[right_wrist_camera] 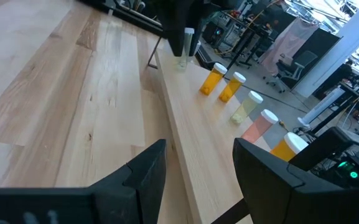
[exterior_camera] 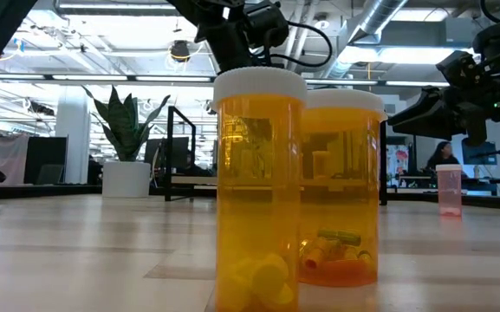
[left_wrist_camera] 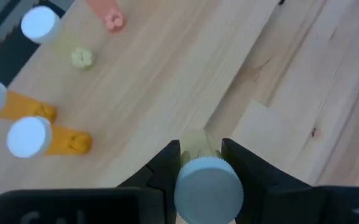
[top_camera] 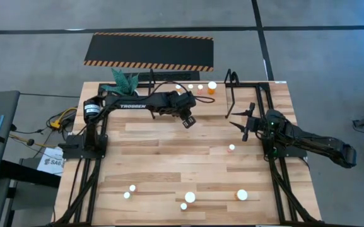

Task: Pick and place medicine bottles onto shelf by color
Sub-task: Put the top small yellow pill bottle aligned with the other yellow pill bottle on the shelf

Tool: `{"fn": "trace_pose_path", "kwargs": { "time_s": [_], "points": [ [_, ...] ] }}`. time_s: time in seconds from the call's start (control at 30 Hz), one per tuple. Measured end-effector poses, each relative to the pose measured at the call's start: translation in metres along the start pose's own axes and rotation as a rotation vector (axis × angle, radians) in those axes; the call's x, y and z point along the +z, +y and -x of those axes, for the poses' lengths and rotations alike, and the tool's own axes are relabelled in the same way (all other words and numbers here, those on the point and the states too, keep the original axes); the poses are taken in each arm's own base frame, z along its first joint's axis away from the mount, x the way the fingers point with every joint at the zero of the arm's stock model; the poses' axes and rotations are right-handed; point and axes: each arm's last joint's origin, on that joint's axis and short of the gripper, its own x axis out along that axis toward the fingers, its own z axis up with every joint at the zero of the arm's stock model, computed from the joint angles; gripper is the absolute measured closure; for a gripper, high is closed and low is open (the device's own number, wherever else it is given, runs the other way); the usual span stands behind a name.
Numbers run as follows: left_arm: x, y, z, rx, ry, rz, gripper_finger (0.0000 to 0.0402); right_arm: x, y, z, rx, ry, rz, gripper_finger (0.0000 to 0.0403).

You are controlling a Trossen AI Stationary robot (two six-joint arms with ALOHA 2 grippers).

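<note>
My left gripper [top_camera: 188,120] is shut on a pale yellowish bottle with a white cap [left_wrist_camera: 207,186], near the shelf [top_camera: 232,88] at the far edge. It also shows in the right wrist view [right_wrist_camera: 182,53]. Several bottles stand on the shelf in a row: orange [right_wrist_camera: 213,78], pale [right_wrist_camera: 247,104], pink [right_wrist_camera: 260,124]. My right gripper [top_camera: 243,123] is open and empty, right of centre [right_wrist_camera: 198,162]. A pink bottle [top_camera: 231,148] stands on the table near it. Several more bottles [top_camera: 190,197] stand by the near edge; two orange ones [exterior_camera: 258,191] fill the low view. My left gripper pinches the pale bottle's body just below its cap [left_wrist_camera: 195,146] between its two fingers [left_wrist_camera: 167,163]. The fingers point down from above and lie along the bottle. The bottle hangs tilted, cap up, with its lower end below the fingertips, clear of the table.
A potted plant [top_camera: 125,81] stands at the far left beside the shelf frame's left loop [top_camera: 151,79]. A black hazard-striped mat [top_camera: 149,52] lies on the floor beyond the table. Bare wood lies between the two grippers and the near-edge bottles.
</note>
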Motion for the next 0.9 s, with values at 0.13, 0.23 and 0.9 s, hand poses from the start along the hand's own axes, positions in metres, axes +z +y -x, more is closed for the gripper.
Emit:
{"fn": "trace_pose_path", "kwargs": {
  "time_s": [0.13, 0.23, 0.9],
  "points": [
    [0.0012, -0.0008, 0.0001, -0.028, -0.008, -0.004, 0.0306, 0.0, 0.0, 0.0, 0.0, 0.0, 0.0, 0.0196],
    [0.0012, -0.0015, 0.0003, -0.036, -0.008, -0.005, 0.0299, 0.0, 0.0, 0.0, 0.0, 0.0, 0.0, 0.0196],
    [0.0085, -0.0014, 0.001, 0.036, -0.108, 0.272, 0.0294, 0.0, 0.0, 0.0, 0.0, 0.0, 0.0, 0.0196]
  ]
}}
